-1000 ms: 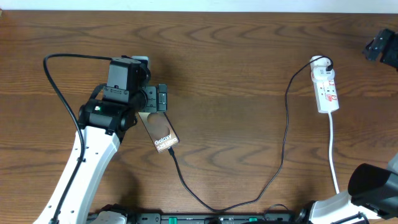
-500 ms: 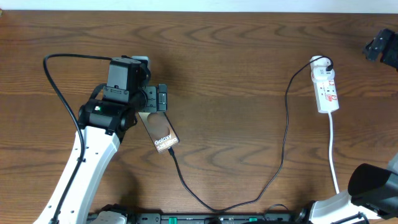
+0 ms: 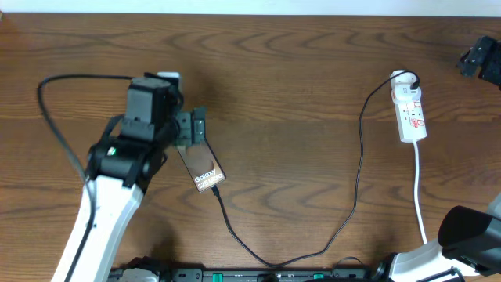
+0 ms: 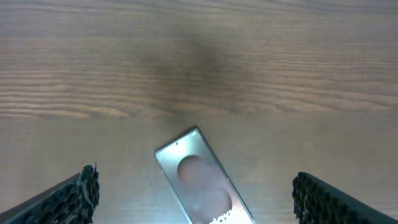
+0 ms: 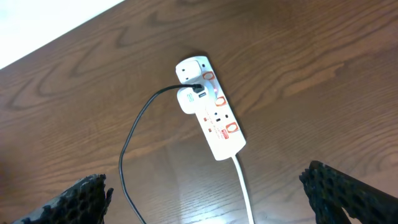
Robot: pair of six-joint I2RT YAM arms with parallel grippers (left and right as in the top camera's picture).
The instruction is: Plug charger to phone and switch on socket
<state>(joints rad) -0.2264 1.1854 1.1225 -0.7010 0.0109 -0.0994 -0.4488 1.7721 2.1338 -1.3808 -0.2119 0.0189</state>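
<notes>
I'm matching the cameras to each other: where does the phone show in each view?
Overhead: the phone left of centre.
Left wrist: the phone at bottom centre, cut by the lower edge.
Right wrist: not in it.
Shared landmark: the charger, overhead and right wrist.

**Count of things on the table**

There is one table (image 3: 297, 70). On it there is one phone (image 3: 205, 168), one thin black charger cable (image 3: 356, 180) and one white power strip (image 3: 410, 113). The power strip has one white cord (image 3: 420, 196), one white plug block (image 5: 188, 99) and three red rings (image 5: 219, 99). Two robot arms are in view: one left arm (image 3: 102, 211) and one right arm (image 3: 470, 227).
</notes>
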